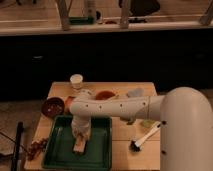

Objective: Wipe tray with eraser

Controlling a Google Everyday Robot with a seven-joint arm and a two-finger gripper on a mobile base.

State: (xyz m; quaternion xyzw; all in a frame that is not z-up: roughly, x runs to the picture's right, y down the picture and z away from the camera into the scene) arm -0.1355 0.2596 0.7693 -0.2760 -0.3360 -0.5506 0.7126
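The dark green tray (pixel 97 150) lies at the front left of the wooden table. The tan eraser (pixel 79 145) rests on the tray floor, near its middle. My gripper (pixel 80 135) reaches down from the white arm, right over the eraser's upper end and touching it. The arm crosses the table from the right.
A round dark-red bowl (pixel 52 106) stands left of the tray's far edge. A white cup (pixel 76 81) is at the back. A white-handled black brush (pixel 145 138) lies right of the tray. A grey-blue pad (pixel 135 93) and an orange-red item (pixel 104 95) sit further back.
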